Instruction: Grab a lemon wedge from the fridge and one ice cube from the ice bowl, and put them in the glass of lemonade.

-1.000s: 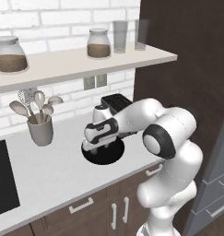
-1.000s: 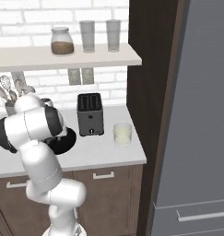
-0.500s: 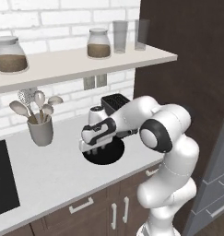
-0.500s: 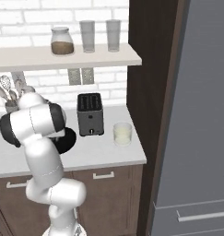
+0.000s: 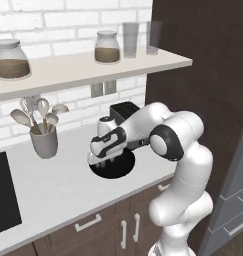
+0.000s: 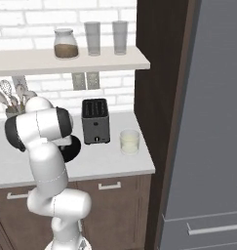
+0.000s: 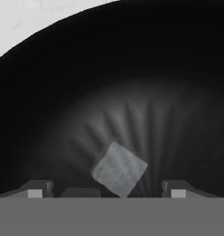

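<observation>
We count at least two ice cubes [image 7: 119, 168] in the one ice bowl [image 7: 132, 69], between our gripper's [image 7: 105, 191] spread-apart tips.

ice cube [image 7: 119, 169]: pale, translucent, tilted, in ice bowl [image 5: 121, 170] | glass of lemonade [image 6: 129, 142]: upright, counter

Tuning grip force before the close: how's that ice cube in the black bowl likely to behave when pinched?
The ice cube looks small, glassy and translucent, so probably light, rigid and slick. It sits cornerwise between the open jaws of the gripper, so it may twist or squirt out. The glossy ice bowl likely lets it skate if nudged.
</observation>
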Motion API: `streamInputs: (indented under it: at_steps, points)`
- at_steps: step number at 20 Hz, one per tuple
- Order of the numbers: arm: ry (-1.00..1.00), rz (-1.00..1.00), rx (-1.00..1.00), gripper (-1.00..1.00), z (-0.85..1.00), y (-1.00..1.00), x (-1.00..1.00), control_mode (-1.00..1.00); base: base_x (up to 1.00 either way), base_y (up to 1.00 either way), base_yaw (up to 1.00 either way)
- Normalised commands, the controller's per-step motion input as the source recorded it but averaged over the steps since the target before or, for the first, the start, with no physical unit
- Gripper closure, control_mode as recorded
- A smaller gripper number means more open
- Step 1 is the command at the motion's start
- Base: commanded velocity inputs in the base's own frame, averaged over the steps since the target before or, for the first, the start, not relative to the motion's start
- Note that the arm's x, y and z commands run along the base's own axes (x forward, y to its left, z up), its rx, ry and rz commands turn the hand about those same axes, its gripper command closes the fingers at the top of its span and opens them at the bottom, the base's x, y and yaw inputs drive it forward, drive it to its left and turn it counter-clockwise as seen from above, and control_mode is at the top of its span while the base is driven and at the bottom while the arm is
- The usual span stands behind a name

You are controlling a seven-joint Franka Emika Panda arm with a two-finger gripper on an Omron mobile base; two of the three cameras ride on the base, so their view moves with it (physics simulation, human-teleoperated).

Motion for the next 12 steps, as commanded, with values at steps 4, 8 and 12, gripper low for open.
streamInputs:
  at_steps: [4,8,12]
  points:
    - [0.0,-0.08,0.0,-1.0,0.0,-0.29,0.14,-1.0,0.0,0.0,0.0]
    - [0.0,-0.12,0.01,-1.0,0.0,-0.5,0.0,-1.0,0.0,0.0,0.0]
    - [0.0,-0.09,0.01,-1.0,0.0,-0.42,0.0,-1.0,0.0,0.0,0.0]
